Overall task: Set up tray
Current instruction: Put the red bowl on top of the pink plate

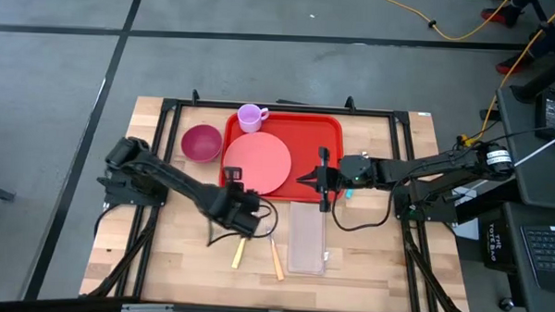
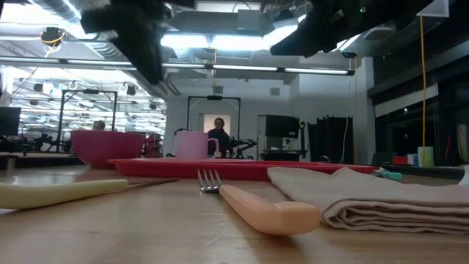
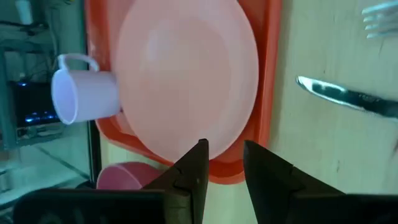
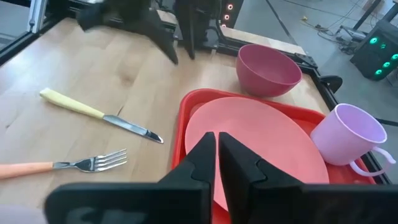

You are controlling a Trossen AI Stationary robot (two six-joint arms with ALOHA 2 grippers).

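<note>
The red tray (image 1: 326, 137) lies at the table's far middle. On it rest a round pink plate (image 1: 257, 163) and, in its far left corner, a lilac mug (image 1: 251, 117). My left gripper (image 3: 224, 165) hangs open above the table just off the tray's near left corner (image 1: 248, 213), with nothing between its fingers. My right gripper (image 4: 216, 155) is shut and empty. It hovers over the tray's right rim (image 1: 321, 181) and points toward the plate (image 4: 261, 143).
A dark pink bowl (image 1: 202, 142) stands on the table left of the tray. Near the front lie a yellow-handled knife (image 1: 239, 252), an orange-handled fork (image 1: 276, 260) and a folded pale napkin (image 1: 307, 236). A black frame borders the tabletop.
</note>
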